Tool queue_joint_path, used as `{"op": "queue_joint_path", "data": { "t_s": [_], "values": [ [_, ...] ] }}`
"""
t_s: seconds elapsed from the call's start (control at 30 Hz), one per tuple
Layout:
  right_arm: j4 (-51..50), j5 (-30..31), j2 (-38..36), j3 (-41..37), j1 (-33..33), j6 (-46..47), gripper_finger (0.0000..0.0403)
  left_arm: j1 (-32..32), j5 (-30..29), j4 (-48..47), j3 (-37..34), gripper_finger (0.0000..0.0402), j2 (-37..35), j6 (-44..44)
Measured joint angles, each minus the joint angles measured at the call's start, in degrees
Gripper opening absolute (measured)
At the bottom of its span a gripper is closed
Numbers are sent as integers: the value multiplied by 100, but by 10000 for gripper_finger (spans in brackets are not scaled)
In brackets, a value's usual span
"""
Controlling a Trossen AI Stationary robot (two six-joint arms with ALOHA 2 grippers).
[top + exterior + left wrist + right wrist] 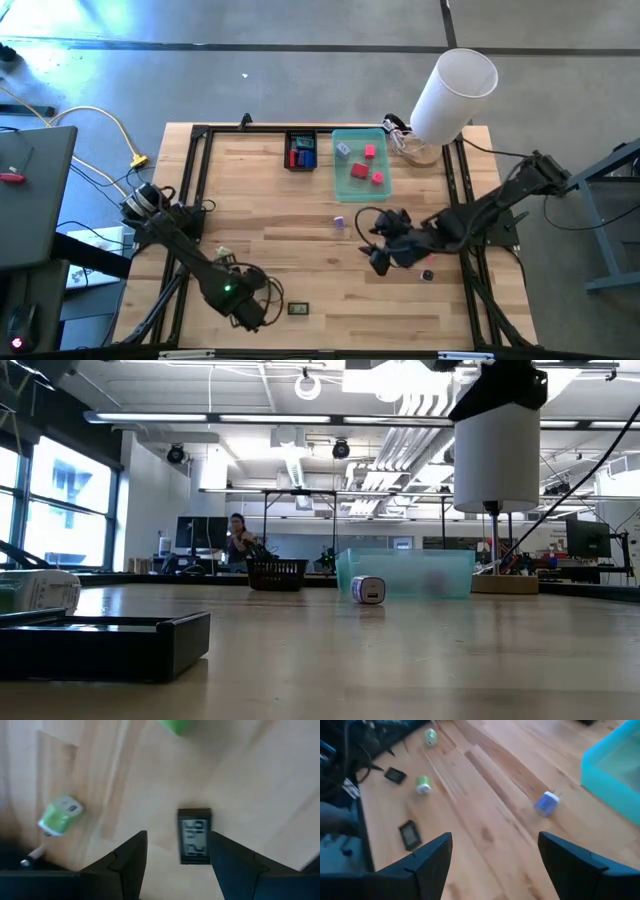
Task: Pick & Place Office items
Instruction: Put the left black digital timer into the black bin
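My left gripper (258,314) hangs open near the table's front edge, pointing down. In its wrist view the gripper (177,855) has its fingers on either side of a small black digital display (195,835) lying flat on the wood, apart from it. A green-and-white plug (61,815) lies beside it. My right gripper (373,240) stands open above the table's middle, slanting down with nothing between its fingers (492,855). A purple-and-white plug (339,222) lies on the wood before it. Red and pink pieces lie in the teal tray (384,162), red and blue ones in the black tray (300,133).
A tall white cylinder (455,92) stands at the back right beside the teal tray. A small black piece (427,275) lies under the right arm. Two green pieces (423,784) and two flat black ones (395,775) lie toward the front left. Black frame rails (192,180) border the table.
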Motion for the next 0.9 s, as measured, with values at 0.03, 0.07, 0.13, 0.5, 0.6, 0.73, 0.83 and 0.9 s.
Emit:
{"op": "queue_joint_path", "data": {
  "t_s": [0.03,0.07,0.13,0.5,0.6,0.73,0.83,0.9],
  "values": [
    [15,130,0,0,116,162,283,-60,-1,76,0,197,0,15],
    [44,255,0,0,221,318,283,-109,-2,119,-1,197,0,29],
    [111,455,0,0,412,590,283,-181,-53,127,-1,197,0,9],
    [381,1317,116,0,1072,1345,283,-513,-53,260,-2,211,68,-398],
    [487,1279,334,0,1123,1399,283,-583,-107,339,-2,237,68,-438],
    [804,1129,716,-2,1132,1393,283,-672,-375,396,-2,278,70,-567],
    [1005,1045,982,-2,1125,1390,283,-717,-470,398,-2,297,70,-854],
    [1085,995,1138,-2,1125,1388,283,-763,-567,408,-4,302,70,-1127]
  ]
}}
